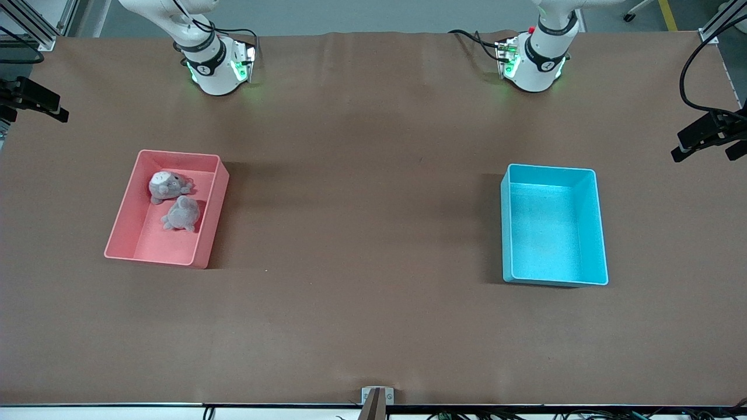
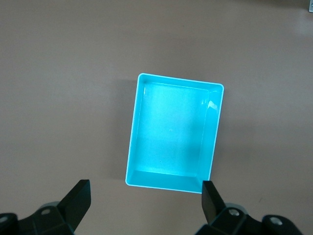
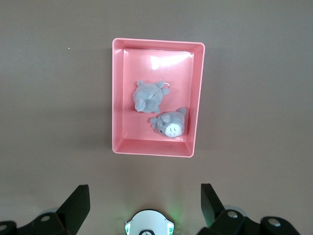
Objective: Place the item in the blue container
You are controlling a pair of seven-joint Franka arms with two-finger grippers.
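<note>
Pink bin (image 1: 119,224) on brown table (image 1: 362,204), toward right arm's end

No readable text, label, brand or number on bins, toys, table or arms

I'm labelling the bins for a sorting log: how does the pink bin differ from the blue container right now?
Colour: the pink bin is salmon pink, the blue container light cyan.
Contents: the pink bin holds two grey plush toys; the blue container holds nothing.
Place: the pink bin sits toward the right arm's end of the table, the blue container toward the left arm's.
Both are rectangular, straight-walled bins of similar size.
</note>
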